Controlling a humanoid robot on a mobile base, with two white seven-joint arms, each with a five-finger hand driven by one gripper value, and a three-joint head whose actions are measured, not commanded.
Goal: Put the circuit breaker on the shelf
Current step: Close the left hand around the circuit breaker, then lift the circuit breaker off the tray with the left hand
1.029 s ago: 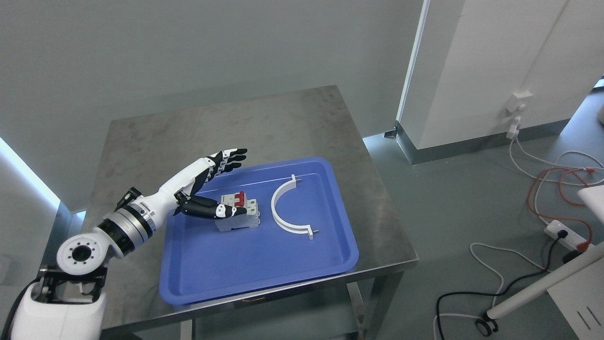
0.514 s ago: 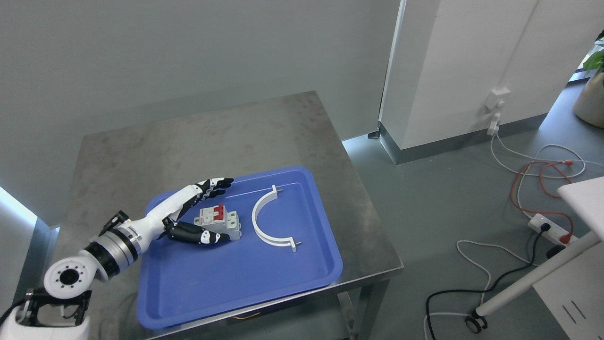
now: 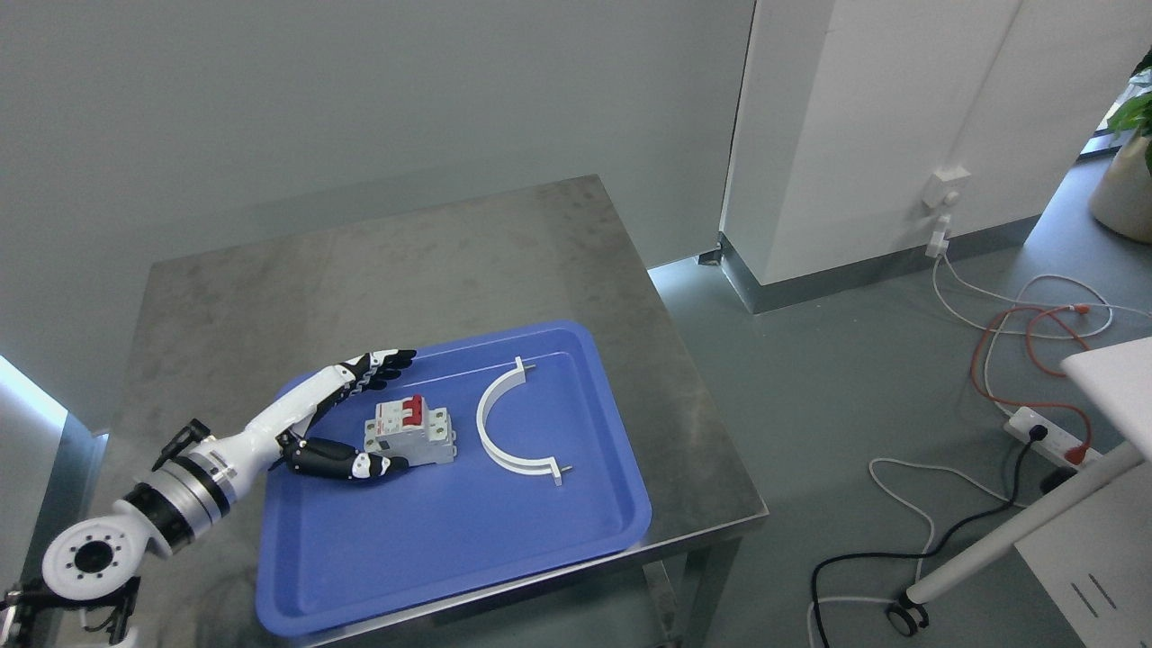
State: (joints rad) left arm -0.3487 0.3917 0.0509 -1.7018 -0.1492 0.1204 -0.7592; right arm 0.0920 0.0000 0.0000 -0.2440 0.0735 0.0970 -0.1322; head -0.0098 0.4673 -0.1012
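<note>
My left hand [image 3: 346,423] lies low over the blue tray [image 3: 432,549] on the counter [image 3: 270,279], half open and holding nothing, because the circuit breaker [image 3: 409,434] sits in the tray just beyond my palm, ready to be enclosed. My fingers [image 3: 382,367] reach past its far side; my thumb [image 3: 346,463] runs along its near side, forearm angled down from the lower left.
</note>
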